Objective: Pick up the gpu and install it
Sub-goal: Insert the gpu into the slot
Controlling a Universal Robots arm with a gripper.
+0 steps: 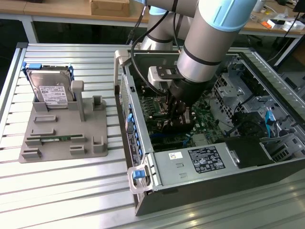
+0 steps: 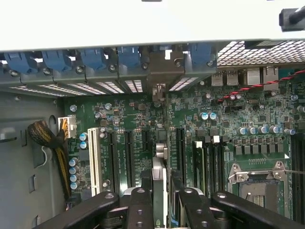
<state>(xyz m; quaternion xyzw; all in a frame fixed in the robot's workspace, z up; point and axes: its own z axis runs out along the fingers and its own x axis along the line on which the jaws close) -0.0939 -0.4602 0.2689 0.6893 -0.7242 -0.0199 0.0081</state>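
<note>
My gripper (image 1: 175,114) is down inside the open computer case (image 1: 143,157), over the green motherboard (image 1: 157,107). It is shut on the gpu (image 2: 159,160), a thin black card held on edge between the two black fingers (image 2: 140,202). In the wrist view the card runs along the board between the expansion slots (image 2: 128,157), and its beige metal bracket (image 2: 159,67) stands at the rear slot row. In the exterior view the gpu (image 1: 169,125) shows as a dark piece just below the fingers, close to the board. I cannot tell whether it is seated in a slot.
Blue retention clips (image 2: 95,59) line the case's rear wall. A CPU socket (image 2: 257,179) and a cable bundle (image 2: 45,136) flank the slots. The power supply (image 1: 205,160) sits at the case's near side. Outside, a grey fixture (image 1: 62,129) carries a hard drive (image 1: 50,90) and a green memory stick (image 1: 59,139).
</note>
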